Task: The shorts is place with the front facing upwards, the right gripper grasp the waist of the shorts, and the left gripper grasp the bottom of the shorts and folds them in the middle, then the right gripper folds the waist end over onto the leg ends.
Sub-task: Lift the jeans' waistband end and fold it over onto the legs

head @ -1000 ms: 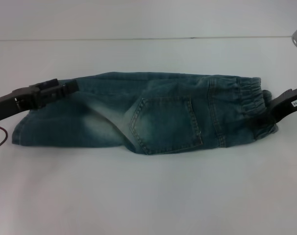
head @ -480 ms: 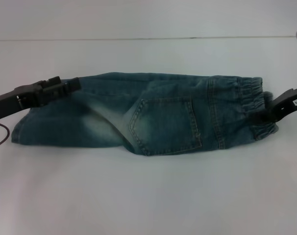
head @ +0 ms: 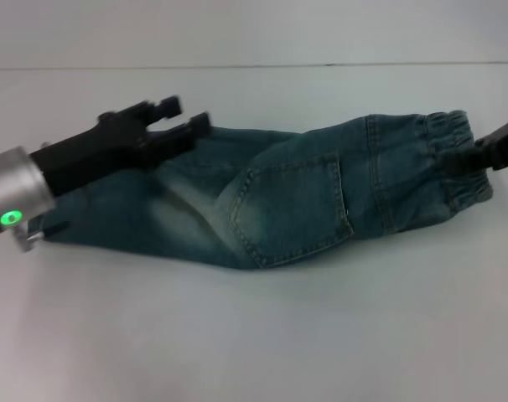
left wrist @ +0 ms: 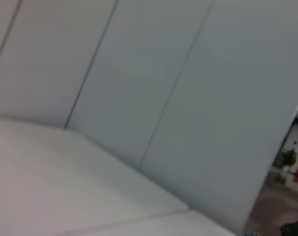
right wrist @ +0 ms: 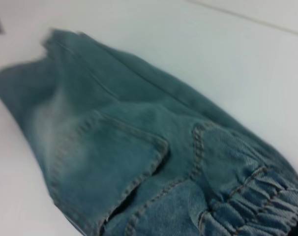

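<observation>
The blue denim shorts [head: 287, 201] lie folded lengthwise across the white table [head: 254, 335], with a patch pocket [head: 292, 209] facing up. My right gripper [head: 457, 159] is shut on the elastic waist [head: 451, 132] at the right end, which is raised a little. My left gripper [head: 185, 115] hovers above the back edge of the leg part, open and holding nothing. The leg ends [head: 61, 228] rest on the table below that arm. The right wrist view shows the shorts [right wrist: 114, 147] and the gathered waist [right wrist: 257, 206] up close. The left wrist view shows no shorts.
A seam in the table [head: 254, 65] runs across the far side with more tabletop behind it. Bare tabletop lies in front of the shorts and behind them.
My left gripper has come off the leg end and risen up and to the right. The right gripper has lifted the waist up, tilting the shorts.
</observation>
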Tool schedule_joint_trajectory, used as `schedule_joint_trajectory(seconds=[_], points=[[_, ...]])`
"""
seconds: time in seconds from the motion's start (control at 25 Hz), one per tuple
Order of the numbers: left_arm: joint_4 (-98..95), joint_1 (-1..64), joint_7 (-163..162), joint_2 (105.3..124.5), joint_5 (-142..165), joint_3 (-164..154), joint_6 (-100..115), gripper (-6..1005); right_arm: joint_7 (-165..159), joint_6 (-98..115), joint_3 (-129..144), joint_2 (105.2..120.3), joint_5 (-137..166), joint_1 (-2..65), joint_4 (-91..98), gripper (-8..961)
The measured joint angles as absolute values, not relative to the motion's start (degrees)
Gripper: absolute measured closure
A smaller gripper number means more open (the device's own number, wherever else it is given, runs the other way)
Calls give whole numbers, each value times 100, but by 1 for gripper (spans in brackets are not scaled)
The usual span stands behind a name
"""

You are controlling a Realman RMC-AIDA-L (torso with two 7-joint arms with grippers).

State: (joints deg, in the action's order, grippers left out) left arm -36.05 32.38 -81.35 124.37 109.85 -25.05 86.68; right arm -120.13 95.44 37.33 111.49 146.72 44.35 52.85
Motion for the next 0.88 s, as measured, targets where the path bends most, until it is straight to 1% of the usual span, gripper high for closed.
schedule_joint_trajectory(seconds=[0.12,0.2,0.36,0.44,0.56,0.64,0.8,0.88], points=[[-2813,3517,-6915,12437,10449,-2531,8164,137,-12097,9963,3645,11020,14322,4433,5461,839],[-2309,3704,-5957,12454,10062,-2521,7362,328,-12208,10240,3583,10929,14041,4438,5535,838],[-991,4050,-3220,12463,8868,-2236,5799,531,-12432,10665,3549,10748,13346,4440,5667,838],[-491,4145,-2037,12464,8432,-2001,5503,621,-12557,10794,3547,10678,13010,4451,5704,838],[222,4254,-378,12463,8176,-1505,5168,739,-12714,10879,3565,10602,12675,4522,5826,838],[499,4277,136,12463,8243,-1441,5097,818,-12782,10892,3559,10563,12605,4619,5900,838],[892,4273,274,12462,8443,-1460,5128,884,-12855,10800,3597,10544,12604,4885,5939,841],[1050,4278,253,12463,8465,-1435,5174,917,-12858,10700,3660,10569,12647,5027,5924,842]])
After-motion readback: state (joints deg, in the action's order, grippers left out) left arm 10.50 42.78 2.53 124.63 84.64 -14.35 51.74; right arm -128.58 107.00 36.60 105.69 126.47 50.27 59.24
